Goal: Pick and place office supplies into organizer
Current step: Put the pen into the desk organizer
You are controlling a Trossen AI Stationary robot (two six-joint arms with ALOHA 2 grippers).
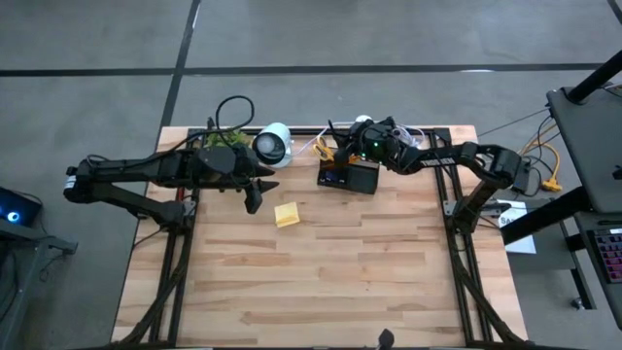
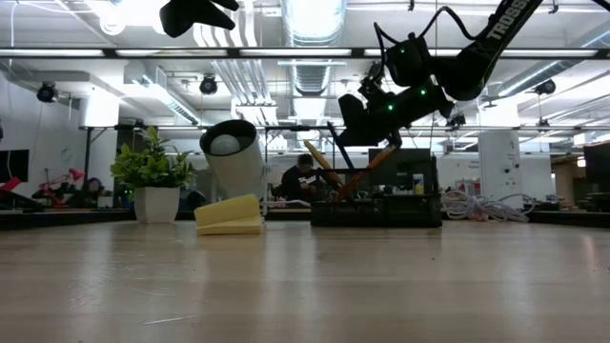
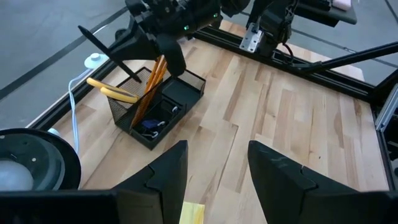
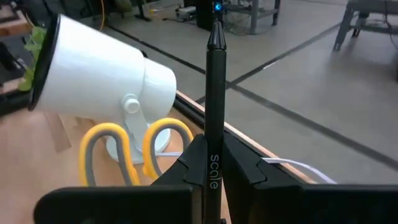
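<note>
The black mesh organizer stands at the far middle of the table, with orange pencils and yellow-handled scissors sticking out of its taller back section. My right gripper hovers over that section, shut on a black pen. A yellow sticky-note pad lies flat on the table, nearer and to the left of the organizer. My left gripper hangs open above the table beside the pad, nothing between its fingers. My right gripper pinches the pen's shaft between its two fingers, which lie across it. It comes from the table's right, slanting a little downward. The pen is tilted, its long free end up and away; whether its lower end touches the organizer, I cannot tell.
A white round lamp-like device and a green potted plant stand at the far edge, left of the organizer. A white cable runs behind the organizer. Bare wood spreads over the near half of the table.
</note>
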